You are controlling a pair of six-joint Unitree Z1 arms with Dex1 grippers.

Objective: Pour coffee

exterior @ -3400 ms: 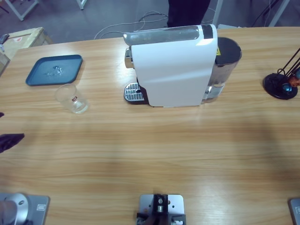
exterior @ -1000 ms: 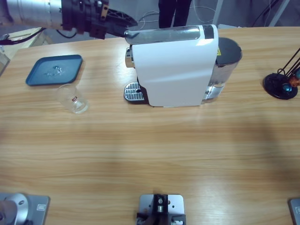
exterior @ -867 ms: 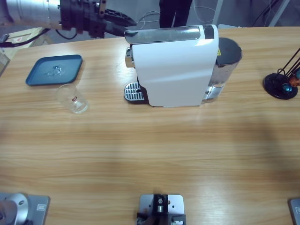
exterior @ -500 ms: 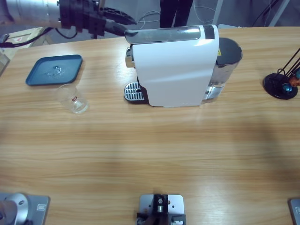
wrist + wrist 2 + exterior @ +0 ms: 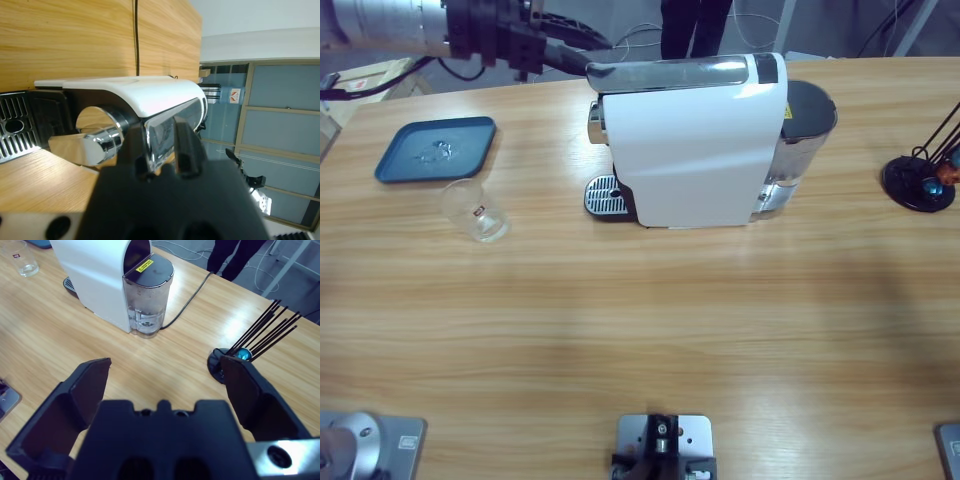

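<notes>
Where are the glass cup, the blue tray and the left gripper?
glass cup [image 5: 475, 210], high view, on its clear side wall.
blue tray [image 5: 388, 166], high view, on its near rim.
left gripper [image 5: 578, 50], high view, midway between its fingers at the machine's silver lever.

No legible wording anywhere. Only marks too small to read: a yellow warning sticker [image 5: 144, 263] with dark print on the lid of the coffee machine's water tank [image 5: 148, 300], seen again as a yellow sliver [image 5: 785, 108] from above; a small red-and-dark logo [image 5: 477, 210] on the side of the clear glass cup [image 5: 474, 209], also faint on the same cup [image 5: 21, 257] in the right wrist view; and a white square sign [image 5: 235, 94] with a red mark on the room's glazed partition.
</notes>
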